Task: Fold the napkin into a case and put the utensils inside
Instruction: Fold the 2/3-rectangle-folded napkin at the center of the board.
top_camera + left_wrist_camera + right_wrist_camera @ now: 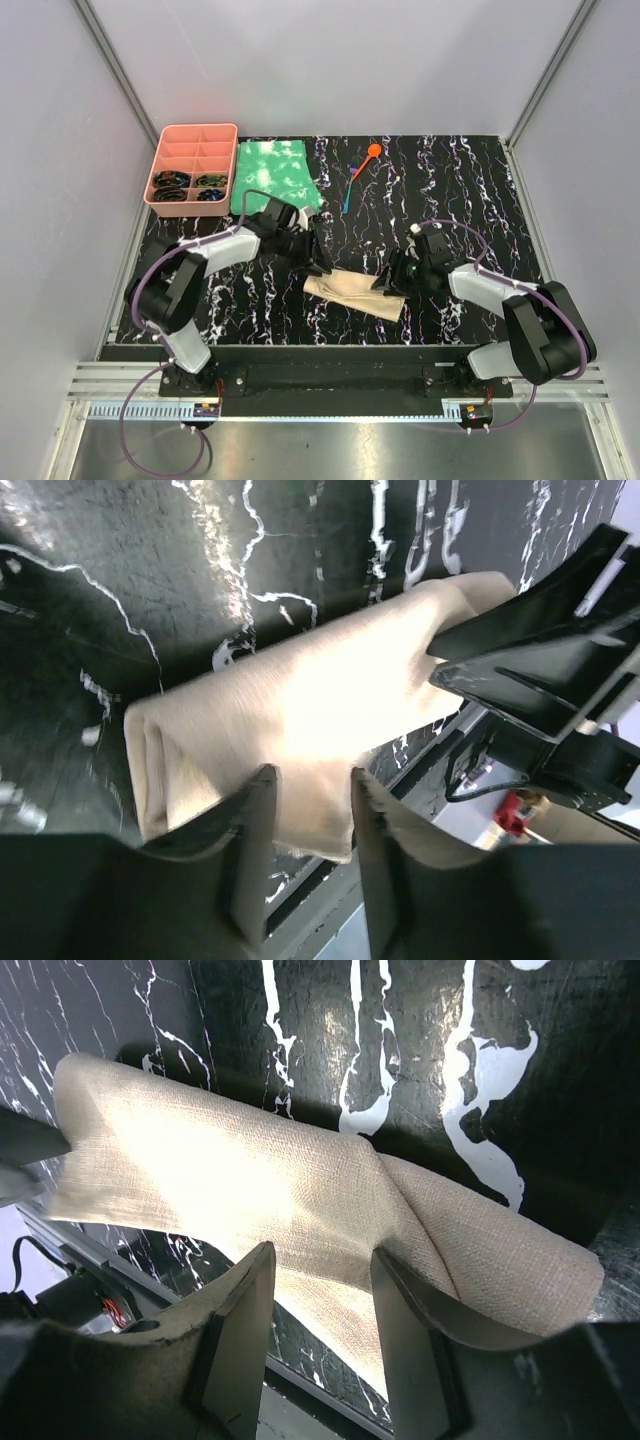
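The tan napkin (pixel 350 291) lies folded into a long narrow strip on the black marbled table, near the front edge. My left gripper (pixel 318 262) hangs over its left end. In the left wrist view the jaws (pixel 308 775) stand apart with the napkin's (pixel 300 710) near edge between them. My right gripper (pixel 391 279) is at the right end, its jaws (pixel 322 1250) also apart and straddling the napkin's (pixel 250 1180) edge. Farther back lie the orange spoon (pixel 366 159) and the slim blue utensil (pixel 347 196), untouched.
A pink compartment tray (pixel 193 140) with dark items stands at the back left. A green-and-white mottled cloth (pixel 275 175) lies beside it. The metal rail of the table's front edge (pixel 320 355) runs just below the napkin.
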### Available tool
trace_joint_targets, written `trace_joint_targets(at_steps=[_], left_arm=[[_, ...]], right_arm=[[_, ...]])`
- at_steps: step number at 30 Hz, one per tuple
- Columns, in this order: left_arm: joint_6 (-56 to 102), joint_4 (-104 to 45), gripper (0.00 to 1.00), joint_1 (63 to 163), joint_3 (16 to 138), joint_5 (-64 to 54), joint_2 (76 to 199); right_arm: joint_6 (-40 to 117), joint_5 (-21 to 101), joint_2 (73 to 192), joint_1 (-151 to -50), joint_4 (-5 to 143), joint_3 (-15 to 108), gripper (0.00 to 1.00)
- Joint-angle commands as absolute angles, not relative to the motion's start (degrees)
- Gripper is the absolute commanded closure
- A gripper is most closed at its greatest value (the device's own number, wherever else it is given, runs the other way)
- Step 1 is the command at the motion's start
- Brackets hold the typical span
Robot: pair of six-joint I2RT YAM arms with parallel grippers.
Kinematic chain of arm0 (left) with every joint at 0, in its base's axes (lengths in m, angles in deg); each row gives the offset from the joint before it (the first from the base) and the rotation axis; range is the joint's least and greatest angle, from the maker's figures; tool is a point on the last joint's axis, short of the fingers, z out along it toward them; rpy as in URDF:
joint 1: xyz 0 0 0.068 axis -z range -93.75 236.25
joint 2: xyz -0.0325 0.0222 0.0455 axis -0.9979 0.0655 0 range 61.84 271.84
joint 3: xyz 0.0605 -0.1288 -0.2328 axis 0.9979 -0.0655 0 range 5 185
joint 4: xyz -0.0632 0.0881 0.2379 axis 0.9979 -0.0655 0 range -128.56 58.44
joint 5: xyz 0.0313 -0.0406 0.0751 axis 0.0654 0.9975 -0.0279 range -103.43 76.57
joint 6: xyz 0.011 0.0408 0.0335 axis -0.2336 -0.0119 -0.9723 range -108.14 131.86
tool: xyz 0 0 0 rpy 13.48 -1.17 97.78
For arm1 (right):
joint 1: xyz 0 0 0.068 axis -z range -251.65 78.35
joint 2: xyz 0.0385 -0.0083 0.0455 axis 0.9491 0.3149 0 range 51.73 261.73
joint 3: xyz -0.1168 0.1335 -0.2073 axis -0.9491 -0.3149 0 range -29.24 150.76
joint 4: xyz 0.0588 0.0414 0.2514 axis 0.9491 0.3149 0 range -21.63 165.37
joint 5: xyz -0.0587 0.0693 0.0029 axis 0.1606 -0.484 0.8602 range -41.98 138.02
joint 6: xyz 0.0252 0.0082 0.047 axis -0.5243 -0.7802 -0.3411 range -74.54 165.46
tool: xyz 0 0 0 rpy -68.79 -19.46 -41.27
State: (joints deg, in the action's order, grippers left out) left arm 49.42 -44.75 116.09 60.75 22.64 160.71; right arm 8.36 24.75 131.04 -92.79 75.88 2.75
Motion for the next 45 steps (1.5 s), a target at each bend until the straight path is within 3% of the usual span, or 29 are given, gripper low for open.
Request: trace_joint_targets(at_steps=[1, 5, 13, 20, 32, 35, 39, 45], left_arm=[[46.40, -48.96, 0.57, 117.97, 61.78, 14.09, 151.33], [49.12, -48.70, 0.63, 119.38, 55.82, 8.55, 143.69], [57.28, -40.98, 0.91, 119.82, 47.64, 4.67, 143.75], [57.83, -37.71, 0.94, 120.96, 52.98, 6.96, 154.11], [52.47, -44.91, 0.94, 121.93, 73.19, 1.78, 167.31], [50.09, -48.78, 0.88, 121.93, 78.12, -0.68, 167.23], [49.91, -49.93, 0.68, 121.93, 75.50, -0.17, 161.71], [50.26, -50.02, 0.64, 121.75, 68.29, 2.48, 154.15]], right_arm=[[5.92, 27.00, 129.77, -92.74, 72.94, 0.47, 0.48], [-1.10, 31.74, 126.90, -92.65, 72.16, -3.30, 0.49], [-13.51, 37.72, 108.63, -92.74, 68.01, -14.47, 0.51], [-16.23, 37.65, 103.15, -92.74, 71.10, -17.28, 0.51], [-12.73, 31.59, 105.69, -93.27, 70.49, -16.76, 0.50], [-8.43, 27.56, 111.04, -93.27, 70.13, -14.04, 0.50], [1.92, 25.78, 114.66, -93.44, 76.43, -6.41, 0.48], [14.60, 25.26, 113.51, -93.53, 85.23, 4.76, 0.37]])
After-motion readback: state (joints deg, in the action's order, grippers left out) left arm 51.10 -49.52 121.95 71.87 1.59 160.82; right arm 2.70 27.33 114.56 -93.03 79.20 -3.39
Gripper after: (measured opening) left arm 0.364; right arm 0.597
